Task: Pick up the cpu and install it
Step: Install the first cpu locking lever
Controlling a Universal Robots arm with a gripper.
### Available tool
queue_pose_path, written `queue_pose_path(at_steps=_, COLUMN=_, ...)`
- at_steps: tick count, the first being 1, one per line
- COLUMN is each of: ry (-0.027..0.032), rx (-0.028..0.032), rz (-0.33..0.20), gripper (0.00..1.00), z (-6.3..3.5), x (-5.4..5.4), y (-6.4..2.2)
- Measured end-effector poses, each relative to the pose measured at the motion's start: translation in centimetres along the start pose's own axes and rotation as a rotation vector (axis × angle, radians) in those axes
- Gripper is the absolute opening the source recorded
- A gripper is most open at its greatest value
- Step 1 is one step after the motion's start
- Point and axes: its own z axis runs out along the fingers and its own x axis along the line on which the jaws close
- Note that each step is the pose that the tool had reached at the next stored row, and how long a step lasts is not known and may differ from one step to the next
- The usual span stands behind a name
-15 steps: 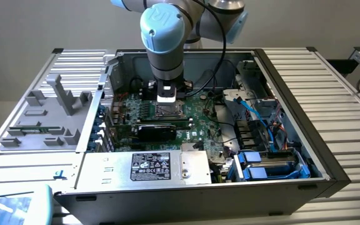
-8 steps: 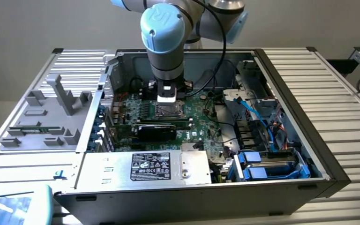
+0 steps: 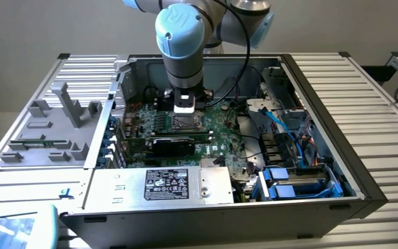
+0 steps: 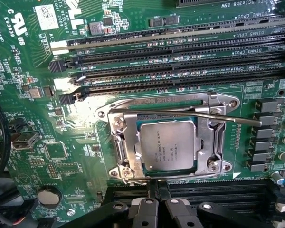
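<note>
A: What sits in the middle of the green motherboard (image 4: pixel 33 142)?

B: The cpu (image 4: pixel 167 145), a flat square chip with a dull silver metal top, lying inside the shiny steel socket frame (image 4: pixel 118 142). A thin metal lever rod (image 4: pixel 180 114) crosses the frame just at the chip's twelve o'clock side.

A: And around it?

B: Long black memory slots (image 4: pixel 180 61) run past twelve o'clock. At six o'clock the gripper (image 4: pixel 156 190), its black jaws pressed together, empty, tips just beside the frame's edge. A round coin battery (image 4: pixel 49 195) lies near eight o'clock.
</note>
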Motion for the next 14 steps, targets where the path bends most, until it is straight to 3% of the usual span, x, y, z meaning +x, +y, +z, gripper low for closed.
queue_pose_path(at_steps=8, ry=0.0001, rx=-0.0001, rz=0.0, gripper=0.12, z=-0.08, x=-0.01, y=-0.15)
queue_pose_path(at_steps=14, ry=-0.001, rx=-0.0001, rz=0.001, gripper=0.12, z=-0.77, x=-0.05, y=-0.46)
